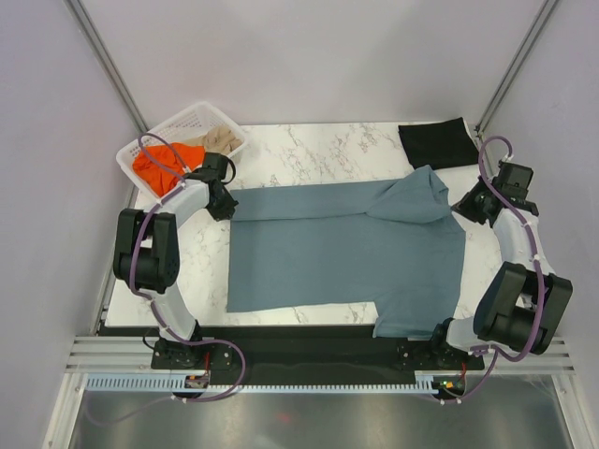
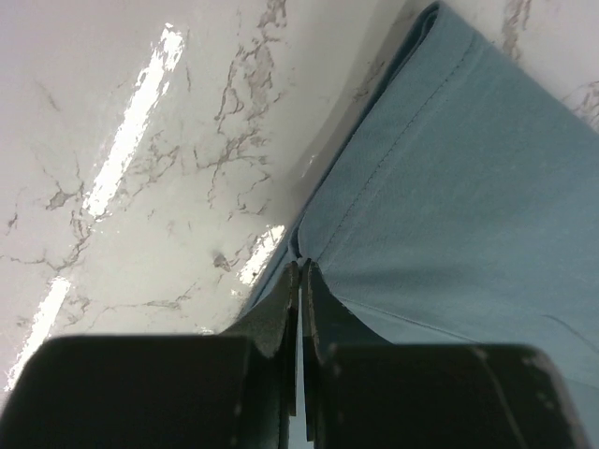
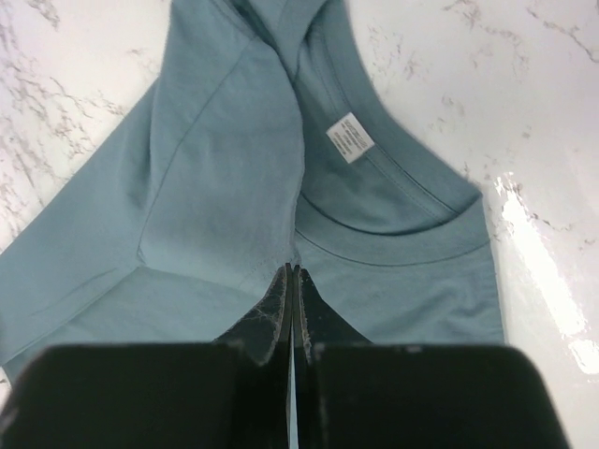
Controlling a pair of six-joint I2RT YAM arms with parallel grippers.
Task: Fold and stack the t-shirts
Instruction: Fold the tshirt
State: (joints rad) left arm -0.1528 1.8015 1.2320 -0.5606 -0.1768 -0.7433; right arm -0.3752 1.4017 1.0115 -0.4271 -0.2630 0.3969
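- Nearest me, the slate blue-grey short-sleeved cloth t-shirt [image 1: 337, 253] lies spread across the white marble-patterned table [image 1: 309, 154], neck toward my right. Its near sleeve laps over the front edge onto the dark strip by the arm bases.
- The shirt's far long side is turned in over the body. I judge a lengthwise fold is in hand, with each arm holding one end of it so the crease runs straight.
- The left gripper [image 2: 301, 269] has its black fingers pressed all but together at the far left corner, by the hem. The cloth edge runs in between the tips, so I read it as pinching the doubled hem. The finger bodies cover the spot, so I cannot tell whether both layers are caught.
- The right gripper [image 3: 292, 273] is likewise clamped tight, biting a ridge of cloth just beside the collar where the sleeve is turned inward. The small white neck label [image 3: 349, 137] shows inside the collar.
- Farther off on the right, a folded black t-shirt [image 1: 435, 142] lies at the far table corner, apart from the blue one. I take it for the start of the stack.
- Farthest left, the white plastic lattice basket [image 1: 187, 120] holds a crumpled orange t-shirt [image 1: 154, 168] and a beige t-shirt [image 1: 217, 142]. The left arm's cable crosses them, and anything beneath is hidden.
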